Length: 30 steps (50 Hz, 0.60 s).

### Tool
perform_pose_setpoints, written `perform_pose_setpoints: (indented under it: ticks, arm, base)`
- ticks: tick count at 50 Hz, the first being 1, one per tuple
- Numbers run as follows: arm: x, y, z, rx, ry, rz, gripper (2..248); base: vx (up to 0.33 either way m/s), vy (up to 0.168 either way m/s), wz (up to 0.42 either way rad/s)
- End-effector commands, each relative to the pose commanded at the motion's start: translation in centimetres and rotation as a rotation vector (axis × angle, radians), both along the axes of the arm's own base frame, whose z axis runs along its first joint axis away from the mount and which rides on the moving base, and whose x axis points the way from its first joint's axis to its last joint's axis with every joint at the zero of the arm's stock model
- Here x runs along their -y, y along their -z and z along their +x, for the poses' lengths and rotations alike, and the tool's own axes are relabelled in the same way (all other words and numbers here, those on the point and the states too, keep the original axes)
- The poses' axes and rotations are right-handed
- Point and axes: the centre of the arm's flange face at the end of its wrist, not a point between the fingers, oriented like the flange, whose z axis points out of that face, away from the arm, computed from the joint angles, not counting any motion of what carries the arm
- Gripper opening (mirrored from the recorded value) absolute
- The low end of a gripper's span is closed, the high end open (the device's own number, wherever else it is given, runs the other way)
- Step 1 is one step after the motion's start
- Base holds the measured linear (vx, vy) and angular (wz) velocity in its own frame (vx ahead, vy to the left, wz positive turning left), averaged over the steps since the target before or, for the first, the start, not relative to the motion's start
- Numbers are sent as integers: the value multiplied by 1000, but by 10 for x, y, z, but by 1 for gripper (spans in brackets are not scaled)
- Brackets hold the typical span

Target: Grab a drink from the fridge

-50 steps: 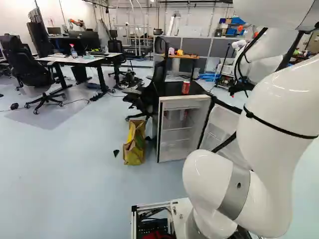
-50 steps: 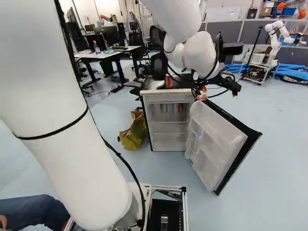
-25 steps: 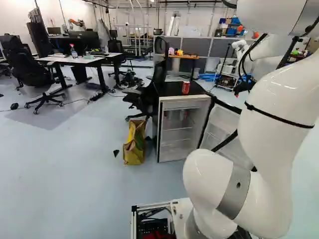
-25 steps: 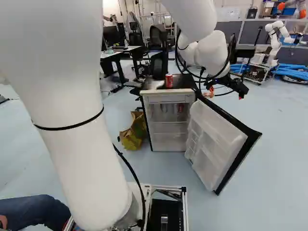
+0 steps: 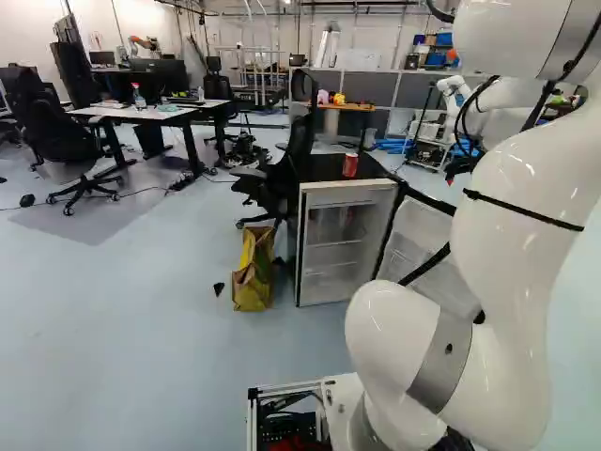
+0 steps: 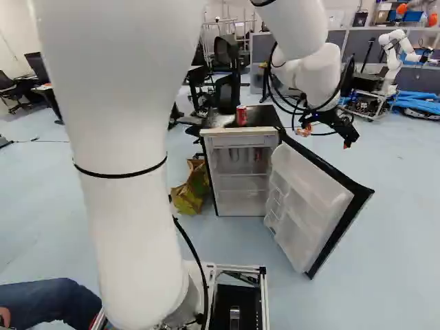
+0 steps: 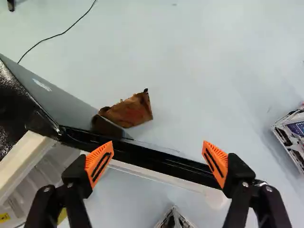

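In the right base view my gripper (image 6: 325,138) hangs above the open fridge door (image 6: 313,206). The wrist view shows the gripper (image 7: 157,164) open, the door's black top edge (image 7: 178,167) running below and across the gap between its fingers, nothing gripped. Beside the door stands the fridge (image 6: 240,136), its front uncovered. Silvery cans (image 6: 234,155) and a red can (image 6: 258,155) are dimly visible on its upper shelf. Another red can (image 5: 350,165) stands upright on the black fridge top (image 5: 329,169).
A yellow-brown bag (image 5: 253,272) and an office chair (image 5: 274,178) stand beside the fridge. Beyond the door in the wrist view lies a crumpled brown thing (image 7: 133,110). Another robot (image 6: 393,58) stands farther back, near blue hoses (image 6: 419,102).
My arm has swung rightwards in the right base view, taking the gripper away from the fridge top and out over the door. Fridge, cans and base have stayed put.
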Motion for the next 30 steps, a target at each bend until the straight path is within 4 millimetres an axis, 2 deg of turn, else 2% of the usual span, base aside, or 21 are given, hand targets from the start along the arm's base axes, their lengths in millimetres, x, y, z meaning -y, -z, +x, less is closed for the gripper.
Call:
perform_pose_setpoints:
  ticks: [30]
  arm:
    - [46, 9, 21, -4, 71, 115, 247]
  base:
    - [0, 0, 0]
